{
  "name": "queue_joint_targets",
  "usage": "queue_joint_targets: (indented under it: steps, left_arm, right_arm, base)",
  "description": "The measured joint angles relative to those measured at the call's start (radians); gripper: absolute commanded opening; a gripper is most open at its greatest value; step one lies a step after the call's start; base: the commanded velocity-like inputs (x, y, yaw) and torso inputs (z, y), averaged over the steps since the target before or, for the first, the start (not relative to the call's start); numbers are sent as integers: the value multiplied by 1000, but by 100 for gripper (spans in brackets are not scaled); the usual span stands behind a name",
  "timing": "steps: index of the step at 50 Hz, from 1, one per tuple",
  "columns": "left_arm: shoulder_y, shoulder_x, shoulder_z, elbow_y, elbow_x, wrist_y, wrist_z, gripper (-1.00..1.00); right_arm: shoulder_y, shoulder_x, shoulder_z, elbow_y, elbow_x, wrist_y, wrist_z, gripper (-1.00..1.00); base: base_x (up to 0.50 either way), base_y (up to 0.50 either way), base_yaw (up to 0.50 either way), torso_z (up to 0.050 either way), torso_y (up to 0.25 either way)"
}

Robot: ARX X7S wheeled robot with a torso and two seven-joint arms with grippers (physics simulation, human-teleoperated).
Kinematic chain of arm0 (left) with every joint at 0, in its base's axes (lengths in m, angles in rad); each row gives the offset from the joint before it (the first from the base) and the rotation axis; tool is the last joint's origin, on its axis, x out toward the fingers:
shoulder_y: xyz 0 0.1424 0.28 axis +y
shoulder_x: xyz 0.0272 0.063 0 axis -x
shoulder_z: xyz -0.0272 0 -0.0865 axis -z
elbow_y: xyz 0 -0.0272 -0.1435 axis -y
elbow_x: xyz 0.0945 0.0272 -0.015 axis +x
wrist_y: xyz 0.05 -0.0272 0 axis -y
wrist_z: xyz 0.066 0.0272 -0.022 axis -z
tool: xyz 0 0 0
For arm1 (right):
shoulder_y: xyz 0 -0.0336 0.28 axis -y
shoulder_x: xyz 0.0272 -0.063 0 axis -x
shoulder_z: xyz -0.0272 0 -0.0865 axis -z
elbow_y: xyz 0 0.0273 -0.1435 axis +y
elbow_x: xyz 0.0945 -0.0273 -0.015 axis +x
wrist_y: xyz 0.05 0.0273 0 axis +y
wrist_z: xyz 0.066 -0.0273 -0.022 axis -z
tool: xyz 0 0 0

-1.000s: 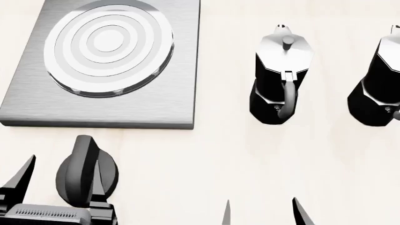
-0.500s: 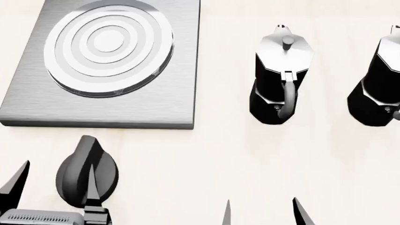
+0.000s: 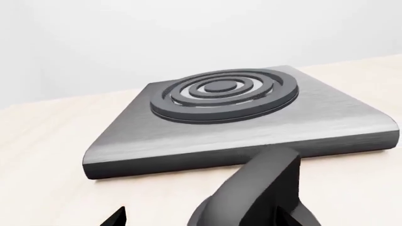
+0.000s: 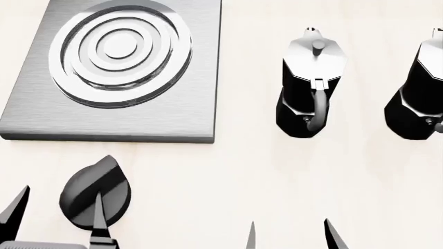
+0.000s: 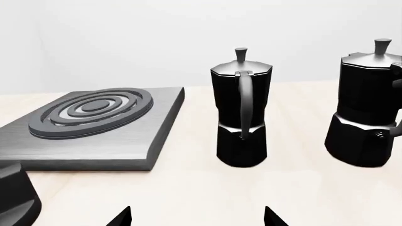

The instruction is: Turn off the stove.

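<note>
Pale wooden tabletop stretches under everything we see, with a plain light wall behind it in both wrist views; on it, at the far left of the head view, lies the stove plate, a flat square of brushed grey metal with a round burner of concentric rings set in its middle; we see the same plate up close from the left wrist, and again from the right wrist. Just nearer to us than the plate's front edge, apart from it, sits the black knob; its raised ridge points up and to the right in the head view, toward the plate; from the left wrist the knob fills the foreground, and from the right wrist only a sliver of it shows at the edge.

Our left gripper straddles the knob with its fingers spread; one fingertip stands clear to the knob's left, the other overlaps the knob's right half; we cannot tell whether it touches. Our right gripper hangs over bare table with its two tips parted, gripping nothing.

To the right of the plate stands a coffee pot, handle toward us; a second pot stands beside it, cut by the edge of the head view.
</note>
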Motion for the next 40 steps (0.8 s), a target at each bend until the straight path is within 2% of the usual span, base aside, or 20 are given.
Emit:
queue_joint_targets:
  steps: [40]
  left_arm:
    - [48, -25, -20, 31, -15, 1, -37, 100]
  right_arm:
    - [3, 4, -9, 1, 3, -2, 7, 100]
  base:
    - [0, 0, 0, 0, -1]
